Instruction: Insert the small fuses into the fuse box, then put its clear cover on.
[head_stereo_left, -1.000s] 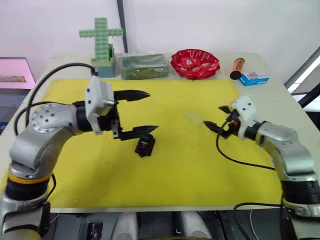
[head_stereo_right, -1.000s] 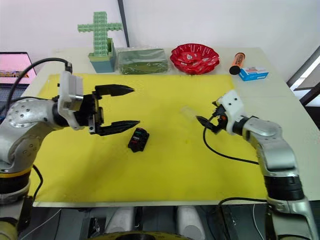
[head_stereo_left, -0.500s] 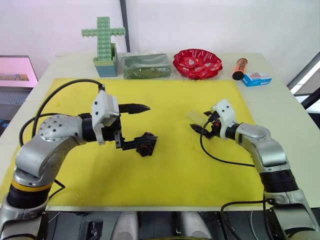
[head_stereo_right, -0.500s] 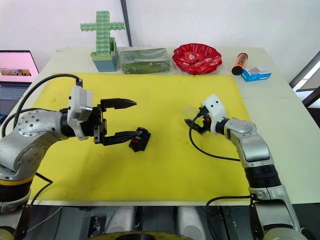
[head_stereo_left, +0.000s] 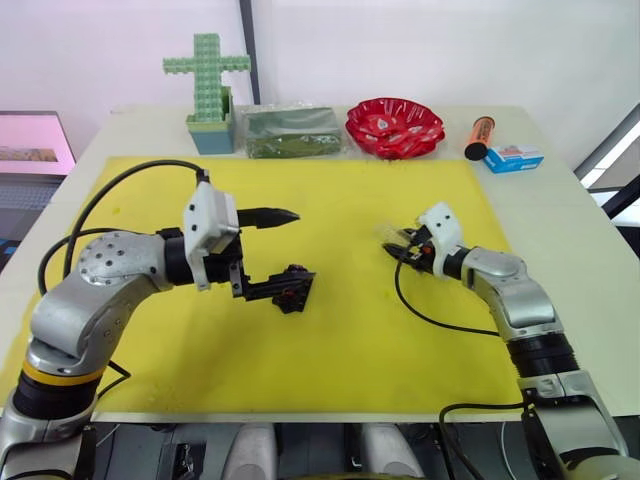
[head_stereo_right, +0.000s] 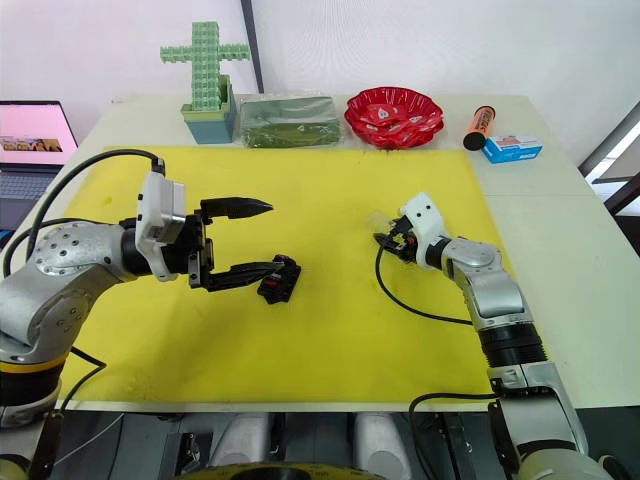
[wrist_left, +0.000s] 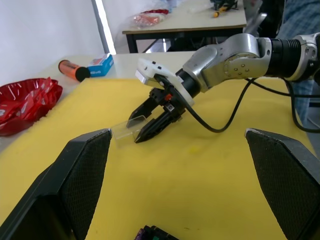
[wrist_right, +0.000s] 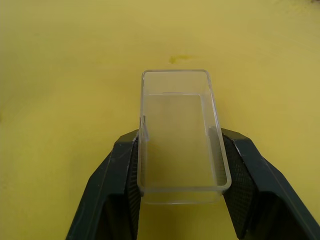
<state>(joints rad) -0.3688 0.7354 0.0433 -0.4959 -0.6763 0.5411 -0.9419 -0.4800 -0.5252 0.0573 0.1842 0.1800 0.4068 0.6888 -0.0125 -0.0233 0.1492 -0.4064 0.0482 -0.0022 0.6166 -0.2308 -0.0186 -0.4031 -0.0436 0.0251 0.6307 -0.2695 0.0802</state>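
The black fuse box (head_stereo_left: 292, 289) lies on the yellow mat (head_stereo_left: 340, 340), and coloured fuses show in its slots. My left gripper (head_stereo_left: 281, 252) is open, its lower fingertip well above the box. To the right, the clear cover (wrist_right: 176, 100) rests on the mat. My right gripper (head_stereo_left: 398, 247) is shut on the clear cover, one black finger (wrist_right: 125, 165) pressed against each long side. In the left wrist view the right gripper (wrist_left: 142, 129) holds the clear cover (wrist_left: 124, 133) low over the mat.
Along the table's far edge stand a green block cross (head_stereo_left: 206, 88), a clear-wrapped green packet (head_stereo_left: 291, 133), a red bowl (head_stereo_left: 394, 126), an orange tube (head_stereo_left: 478, 137) and a blue-and-white carton (head_stereo_left: 511, 157). A laptop (head_stereo_right: 36, 140) sits off to the left.
My right gripper has reached in to the clear cover and its fingers now clasp it. The left gripper dropped a little, its lower finger still well above the fuse box, then stayed still.
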